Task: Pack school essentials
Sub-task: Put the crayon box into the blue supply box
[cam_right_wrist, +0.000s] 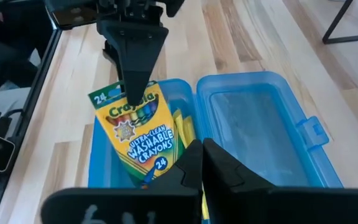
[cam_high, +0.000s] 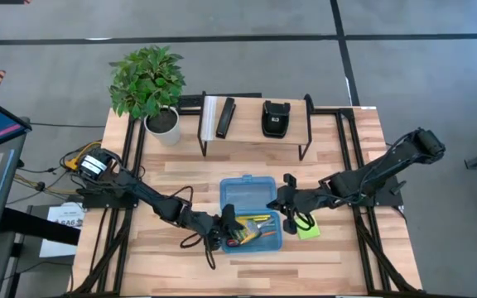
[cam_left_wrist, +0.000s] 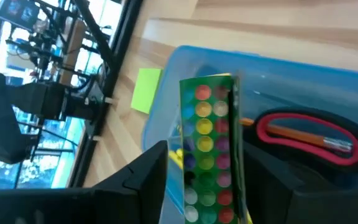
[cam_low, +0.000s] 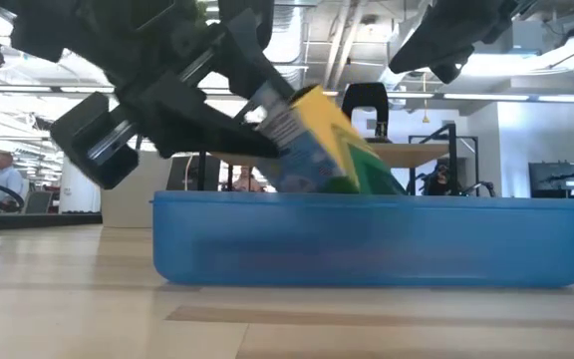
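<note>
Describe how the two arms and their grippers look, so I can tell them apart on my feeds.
Both arms are dark, jointed and near-identical. The left gripper has black, wedge-shaped tapering fingers. The right gripper has matching angular black fingers. Dark cables loop beside the left forearm in the high view.

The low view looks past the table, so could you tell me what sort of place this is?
Probably an open-plan lab or workshop: exposed ceiling ducts, a person at equipment far behind, and a wooden table fitted with two robot arms.

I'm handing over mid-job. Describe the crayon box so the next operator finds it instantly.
Find the open blue plastic case at the table's front centre. The crayon box stands tilted inside it, between the left claw's fingers. It alone is yellow and green, labelled washable crayons.
</note>
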You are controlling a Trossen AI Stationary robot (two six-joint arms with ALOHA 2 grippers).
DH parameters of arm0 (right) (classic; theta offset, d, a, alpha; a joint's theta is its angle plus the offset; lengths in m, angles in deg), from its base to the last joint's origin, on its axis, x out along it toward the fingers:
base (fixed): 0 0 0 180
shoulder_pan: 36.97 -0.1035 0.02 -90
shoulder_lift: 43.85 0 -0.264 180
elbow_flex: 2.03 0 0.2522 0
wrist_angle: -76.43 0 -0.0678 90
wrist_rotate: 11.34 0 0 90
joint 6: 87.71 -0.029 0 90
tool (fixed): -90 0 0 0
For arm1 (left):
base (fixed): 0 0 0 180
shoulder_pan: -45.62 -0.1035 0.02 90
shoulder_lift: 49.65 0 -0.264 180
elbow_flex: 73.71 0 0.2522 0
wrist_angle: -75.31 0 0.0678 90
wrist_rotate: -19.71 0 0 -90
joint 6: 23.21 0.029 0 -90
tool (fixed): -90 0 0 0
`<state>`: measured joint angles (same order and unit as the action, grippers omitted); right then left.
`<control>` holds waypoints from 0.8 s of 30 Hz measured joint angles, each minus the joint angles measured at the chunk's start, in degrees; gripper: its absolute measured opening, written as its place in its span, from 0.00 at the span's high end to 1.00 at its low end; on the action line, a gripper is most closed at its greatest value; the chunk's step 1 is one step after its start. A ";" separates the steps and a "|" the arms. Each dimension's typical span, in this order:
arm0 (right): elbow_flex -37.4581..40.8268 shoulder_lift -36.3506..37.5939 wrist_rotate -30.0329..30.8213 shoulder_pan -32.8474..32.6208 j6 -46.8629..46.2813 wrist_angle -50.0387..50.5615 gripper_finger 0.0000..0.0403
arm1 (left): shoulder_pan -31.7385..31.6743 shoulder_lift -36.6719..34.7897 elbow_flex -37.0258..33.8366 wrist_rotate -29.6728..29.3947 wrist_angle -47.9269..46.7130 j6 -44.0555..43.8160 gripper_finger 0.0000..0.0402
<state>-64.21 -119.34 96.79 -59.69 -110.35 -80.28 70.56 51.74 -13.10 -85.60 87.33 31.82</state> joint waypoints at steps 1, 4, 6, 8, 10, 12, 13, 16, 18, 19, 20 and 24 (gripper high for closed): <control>0.00 0.00 -0.02 0.00 0.01 0.02 0.93 | 0.48 0.00 0.00 -0.91 -0.22 0.01 0.57; 0.00 0.00 -0.03 0.00 0.01 0.00 0.92 | 1.95 0.00 0.00 -3.95 -0.80 0.04 0.55; 0.00 0.00 -0.05 0.00 0.01 -0.17 0.91 | 3.07 0.00 0.00 -6.82 -1.54 0.06 0.54; 0.00 0.00 -0.07 0.00 0.01 -0.30 0.91 | 4.04 -0.24 0.00 -8.75 -2.97 0.03 0.53; 0.00 0.00 -0.09 -0.01 0.01 -0.27 0.91 | 4.78 -0.31 0.00 -9.27 -4.65 -0.75 0.53; 0.00 0.00 -0.09 0.00 0.03 -0.31 0.91 | 5.25 -0.59 0.00 -9.41 -6.75 -2.38 0.52; 0.00 0.00 -0.11 0.00 0.03 -0.33 0.91 | 5.47 -0.61 0.00 -9.44 -7.24 -3.30 0.52; 0.00 0.00 -0.13 0.00 0.05 -0.64 0.91 | 6.07 -0.63 0.00 -10.36 -8.94 -4.87 0.52; 0.00 0.00 -0.17 0.00 0.05 -0.82 0.91 | 6.29 -0.63 0.00 -10.86 -9.62 -5.35 0.52; 0.00 0.00 -0.18 0.00 0.07 -0.90 0.91 | 6.29 -0.63 0.01 -11.10 -10.15 -5.94 0.52; 0.00 0.00 -0.18 0.00 0.07 -1.01 0.91 | 6.29 -0.64 0.01 -11.38 -10.75 -6.45 0.52; 0.00 0.00 -0.20 -0.01 0.08 -1.03 0.91 | 6.29 -1.87 0.32 -12.57 -14.69 -7.93 0.52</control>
<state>-64.21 -119.34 96.59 -59.70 -110.27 -81.31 76.85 49.87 -12.78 -98.17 72.64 23.89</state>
